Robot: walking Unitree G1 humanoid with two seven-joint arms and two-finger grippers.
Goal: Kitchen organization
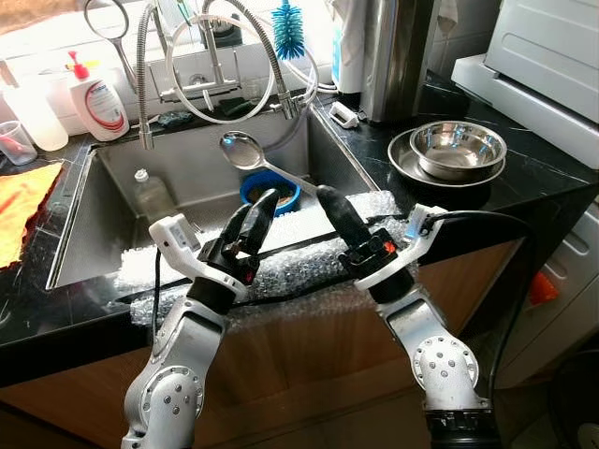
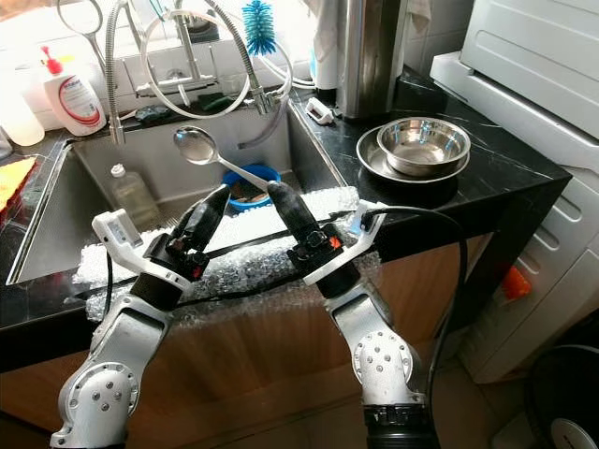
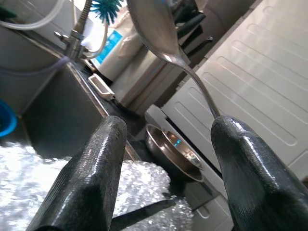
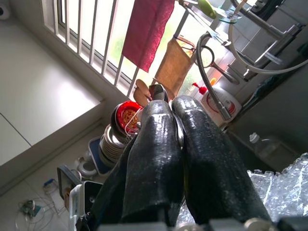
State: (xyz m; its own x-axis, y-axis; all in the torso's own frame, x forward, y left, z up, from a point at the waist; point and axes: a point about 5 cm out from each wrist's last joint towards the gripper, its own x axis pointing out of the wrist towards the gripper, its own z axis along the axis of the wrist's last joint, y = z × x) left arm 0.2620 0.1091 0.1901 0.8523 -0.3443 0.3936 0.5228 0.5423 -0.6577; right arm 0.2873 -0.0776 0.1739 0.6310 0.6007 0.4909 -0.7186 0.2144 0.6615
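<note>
I was looking down at a black marble kitchen counter [image 1: 524, 201] with a stainless steel sink [image 1: 197, 178] set into it and a window behind. A sheet of clear bubble wrap [image 1: 290, 262] was draped over the sink's front edge. My right gripper [image 1: 329, 200] hovered above that wrap at the middle of the head views, its two black fingers [image 4: 159, 159] pressed together on the handle of a long silver metal spoon [image 1: 245, 152]. The spoon rose from the fingers toward ten o'clock, its bowl hanging over the sink basin. My left gripper [image 1: 260, 211] sat just beside it at nine o'clock, fingers [image 3: 86, 178] spread and holding nothing; in its wrist view the spoon's handle ran close by one fingertip. Under the spoon, in the basin, lay a round blue bowl [image 1: 270, 190], and at nine o'clock from that stood a small clear plastic bottle [image 1: 150, 194]. Toward two o'clock on the counter, a shiny steel bowl [image 1: 459, 148] rested in a wider steel dish [image 1: 404, 159]. A white soap bottle with a red pump [image 1: 94, 99] stood at the sink's far left corner, near eleven o'clock.
</note>
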